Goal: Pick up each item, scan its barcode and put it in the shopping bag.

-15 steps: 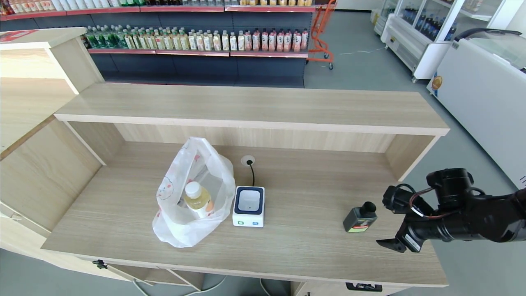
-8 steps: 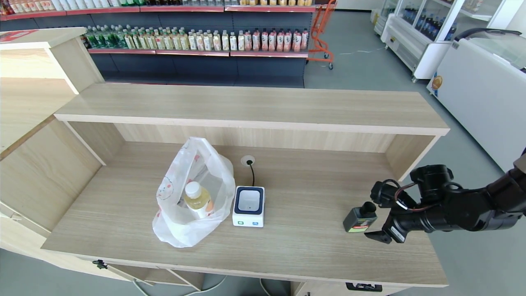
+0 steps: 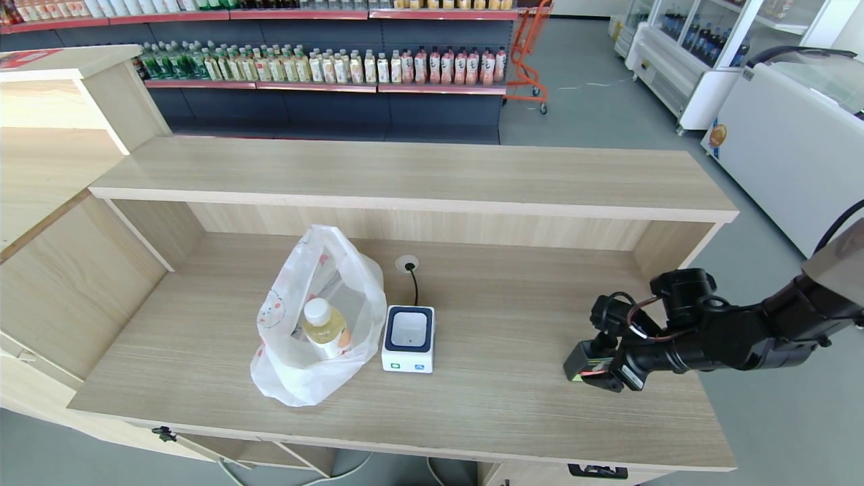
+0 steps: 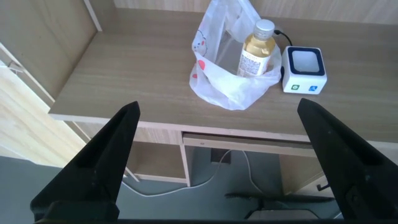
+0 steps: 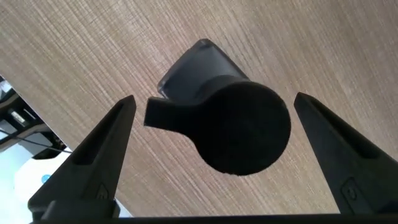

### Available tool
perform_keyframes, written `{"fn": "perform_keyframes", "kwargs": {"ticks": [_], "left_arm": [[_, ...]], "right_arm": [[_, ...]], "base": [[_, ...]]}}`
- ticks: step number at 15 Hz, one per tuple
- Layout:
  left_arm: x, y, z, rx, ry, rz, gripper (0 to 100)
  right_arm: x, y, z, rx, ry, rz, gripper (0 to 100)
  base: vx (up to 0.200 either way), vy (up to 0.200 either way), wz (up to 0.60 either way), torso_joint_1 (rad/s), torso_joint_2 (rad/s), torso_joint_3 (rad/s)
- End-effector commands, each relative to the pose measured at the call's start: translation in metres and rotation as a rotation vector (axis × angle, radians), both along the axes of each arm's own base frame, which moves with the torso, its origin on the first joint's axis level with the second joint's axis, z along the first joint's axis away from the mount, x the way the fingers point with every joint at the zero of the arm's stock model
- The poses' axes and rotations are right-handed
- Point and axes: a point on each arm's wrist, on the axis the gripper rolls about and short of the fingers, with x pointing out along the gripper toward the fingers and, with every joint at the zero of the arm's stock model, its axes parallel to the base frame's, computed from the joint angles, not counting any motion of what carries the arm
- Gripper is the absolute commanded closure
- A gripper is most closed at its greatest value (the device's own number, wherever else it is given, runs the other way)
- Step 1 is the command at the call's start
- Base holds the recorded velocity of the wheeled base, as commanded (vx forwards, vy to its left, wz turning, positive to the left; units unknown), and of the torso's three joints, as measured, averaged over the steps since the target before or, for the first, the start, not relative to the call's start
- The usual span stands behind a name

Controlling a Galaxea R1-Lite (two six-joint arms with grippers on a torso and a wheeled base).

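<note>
A small dark grey bottle [image 3: 582, 361] with a round black cap [image 5: 239, 127] stands on the right part of the wooden counter [image 3: 499, 398]. My right gripper [image 3: 603, 368] is open, with one finger on either side of the bottle and nothing pressing on it. The white shopping bag [image 3: 307, 324] stands left of centre with a yellow drink bottle [image 3: 325, 329] inside. A white barcode scanner [image 3: 408, 339] sits just right of the bag. My left gripper [image 4: 221, 158] hangs open off the counter's front edge, looking at the bag [image 4: 227, 81], the drink bottle [image 4: 256, 48] and the scanner [image 4: 303, 70].
A raised wooden shelf [image 3: 412, 175] runs along the back of the counter, with side walls at both ends. The scanner's cable runs to a hole [image 3: 407, 264] behind it. Store shelves and freezers stand farther off.
My right arm has moved left and down toward the counter, and its open fingers have come around the small dark bottle. The bag, scanner and bottle have stayed put.
</note>
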Motion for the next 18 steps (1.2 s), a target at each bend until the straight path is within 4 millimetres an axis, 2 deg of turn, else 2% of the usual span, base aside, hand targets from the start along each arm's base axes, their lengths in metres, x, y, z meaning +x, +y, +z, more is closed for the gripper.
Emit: {"fn": "perform_keyframes", "kwargs": {"ticks": [1, 4, 5, 11, 13, 15, 16, 18], "left_arm": [[0.0, 0.0, 0.0, 0.0, -0.001, 0.0, 0], [0.0, 0.0, 0.0, 0.0, -0.001, 0.0, 0], [0.0, 0.0, 0.0, 0.0, -0.001, 0.0, 0], [0.0, 0.0, 0.0, 0.0, -0.001, 0.0, 0], [0.0, 0.0, 0.0, 0.0, -0.001, 0.0, 0], [0.0, 0.0, 0.0, 0.0, -0.001, 0.0, 0], [0.0, 0.0, 0.0, 0.0, -0.001, 0.0, 0], [0.0, 0.0, 0.0, 0.0, -0.001, 0.0, 0]], "right_arm": [[0.005, 0.003, -0.005, -0.001, 0.006, 0.007, 0], [0.008, 0.009, -0.009, 0.001, 0.01, 0.025, 0], [0.01, 0.013, -0.009, 0.012, 0.005, 0.041, 100], [0.01, 0.02, -0.011, 0.012, 0.009, 0.065, 100], [0.001, 0.018, 0.002, 0.017, -0.031, 0.06, 100], [-0.021, 0.01, 0.031, 0.03, -0.104, 0.036, 100], [-0.038, -0.004, 0.046, 0.031, -0.143, 0.004, 100], [-0.08, -0.026, 0.063, -0.006, -0.231, -0.033, 100]], "base": [[0.0, 0.0, 0.0, 0.0, 0.0, 0.0], [0.0, 0.0, 0.0, 0.0, 0.0, 0.0], [0.0, 0.0, 0.0, 0.0, 0.0, 0.0], [0.0, 0.0, 0.0, 0.0, 0.0, 0.0], [0.0, 0.0, 0.0, 0.0, 0.0, 0.0], [0.0, 0.0, 0.0, 0.0, 0.0, 0.0], [0.0, 0.0, 0.0, 0.0, 0.0, 0.0], [0.0, 0.0, 0.0, 0.0, 0.0, 0.0]]}}
